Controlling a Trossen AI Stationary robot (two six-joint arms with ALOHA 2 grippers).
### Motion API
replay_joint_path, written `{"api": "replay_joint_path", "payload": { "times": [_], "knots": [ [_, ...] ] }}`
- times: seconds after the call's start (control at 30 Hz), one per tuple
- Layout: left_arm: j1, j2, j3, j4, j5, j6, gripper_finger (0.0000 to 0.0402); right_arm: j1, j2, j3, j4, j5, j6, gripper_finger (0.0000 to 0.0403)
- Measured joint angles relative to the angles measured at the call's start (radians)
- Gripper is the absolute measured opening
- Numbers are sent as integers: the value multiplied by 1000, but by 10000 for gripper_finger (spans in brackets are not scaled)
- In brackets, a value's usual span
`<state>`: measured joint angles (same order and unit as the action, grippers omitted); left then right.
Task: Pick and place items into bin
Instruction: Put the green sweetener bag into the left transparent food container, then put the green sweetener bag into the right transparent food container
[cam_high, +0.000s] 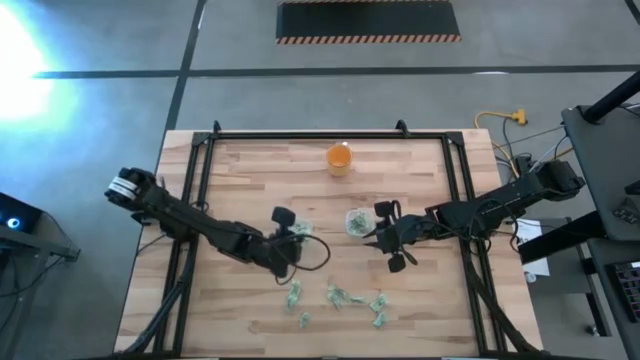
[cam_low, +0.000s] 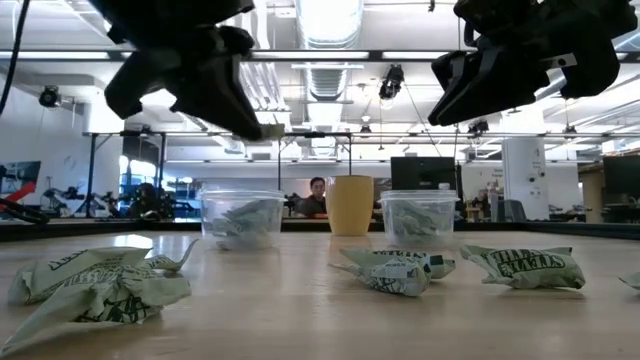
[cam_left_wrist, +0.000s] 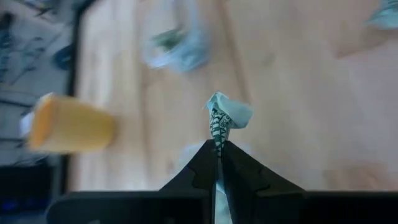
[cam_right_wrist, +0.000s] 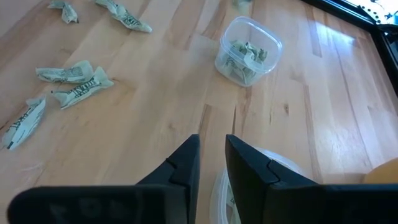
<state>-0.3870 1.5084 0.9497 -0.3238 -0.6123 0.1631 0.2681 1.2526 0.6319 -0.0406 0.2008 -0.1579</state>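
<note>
My left gripper (cam_left_wrist: 218, 151) is shut on one pale green, wrinkly piece (cam_left_wrist: 225, 116) and hovers above the left clear tub (cam_high: 301, 228), as the low view shows (cam_low: 262, 129). That tub (cam_low: 240, 216) has pieces in it. My right gripper (cam_right_wrist: 212, 149) is empty, its fingers a narrow gap apart, over the right tub (cam_high: 356, 222), whose rim (cam_right_wrist: 277, 163) shows under the fingers. This tub (cam_low: 418, 214) also has pieces in it. Several more pieces (cam_high: 340, 297) lie loose on the near part of the table. My left gripper pinches the piece by its lower, twisted end (cam_left_wrist: 217, 138) between the two fingertips. The crumpled rest of it sticks out beyond the tips. The piece is lifted clear of the table, in the air above the left tub.
An orange cup (cam_high: 339, 158) stands near the table's far edge, behind the two tubs. Loose pieces (cam_low: 100, 285) (cam_low: 520, 267) are scattered along the near side. A black frame (cam_high: 330, 136) runs round the table. A person (cam_low: 317, 196) sits in the room beyond.
</note>
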Motion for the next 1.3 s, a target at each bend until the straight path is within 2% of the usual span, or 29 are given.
{"api": "replay_joint_path", "payload": {
  "times": [0.13,0.33,0.6,1.03,1.1,1.3],
  "knots": [
    [23,-27,-19,-11,-25,0,4,0,0,0,-1,0,0,66],
    [55,-4,-35,-20,-25,-1,4,0,0,0,-1,0,0,72],
    [63,28,-72,-27,32,-28,6,0,0,0,-5,0,0,71],
    [65,27,-60,-29,53,-51,103,0,0,0,-2,0,1,67],
    [64,27,-47,-27,53,-53,111,0,0,0,12,-31,12,70],
    [50,3,-10,-25,52,-79,114,4,30,0,107,-217,49,78]
  ]
}}
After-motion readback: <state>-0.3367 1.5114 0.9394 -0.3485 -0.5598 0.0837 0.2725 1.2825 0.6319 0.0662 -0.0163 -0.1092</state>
